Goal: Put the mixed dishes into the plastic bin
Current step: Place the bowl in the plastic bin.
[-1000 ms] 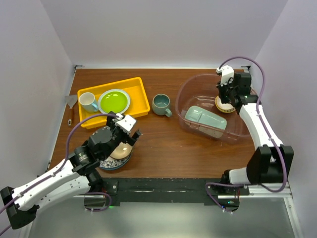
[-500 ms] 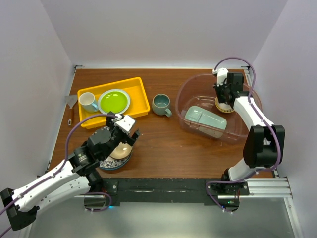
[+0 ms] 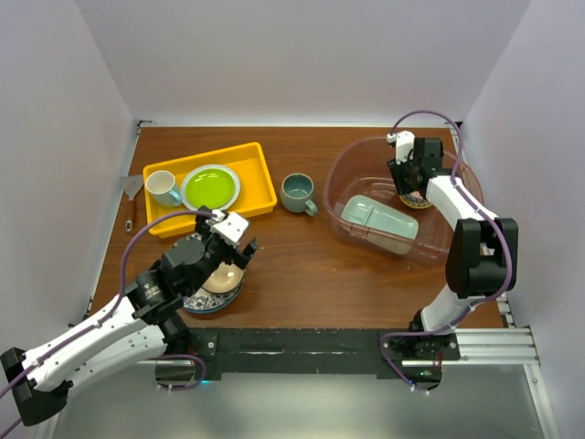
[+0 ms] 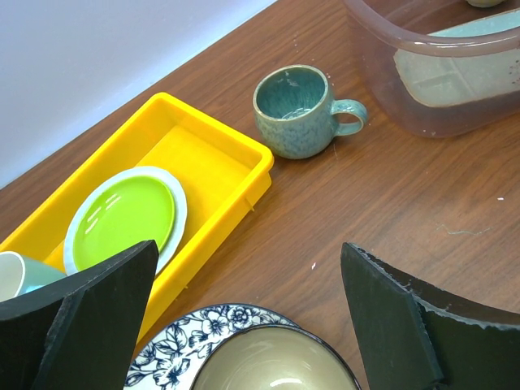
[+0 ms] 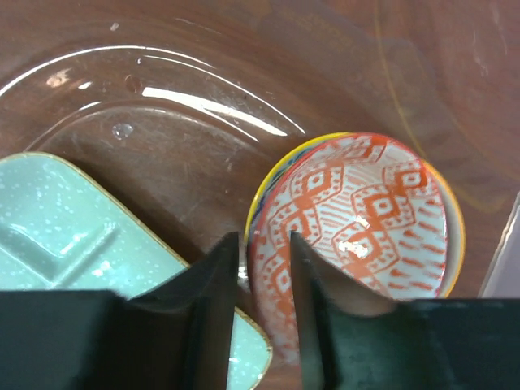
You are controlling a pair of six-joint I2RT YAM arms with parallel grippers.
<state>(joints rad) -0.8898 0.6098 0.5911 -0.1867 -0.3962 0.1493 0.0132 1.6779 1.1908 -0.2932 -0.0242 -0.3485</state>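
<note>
Inside the pink-tinted plastic bin (image 5: 162, 162), the right pincer (image 5: 264, 244) straddles the rim of the orange-patterned bowl (image 5: 366, 219), jaws narrowly parted, grip unclear; the bowl rests directly beneath, beside the mint-green tray (image 5: 89, 227).

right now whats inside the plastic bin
A mint-green divided tray and an orange-patterned bowl, its rim between the open jaws of the right gripper. Anything beneath the bowl is hidden.

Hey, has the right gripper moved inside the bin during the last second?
Yes. In the top view the right gripper has shifted slightly to the left, judged against the fixed rim of the plastic bin.
</note>
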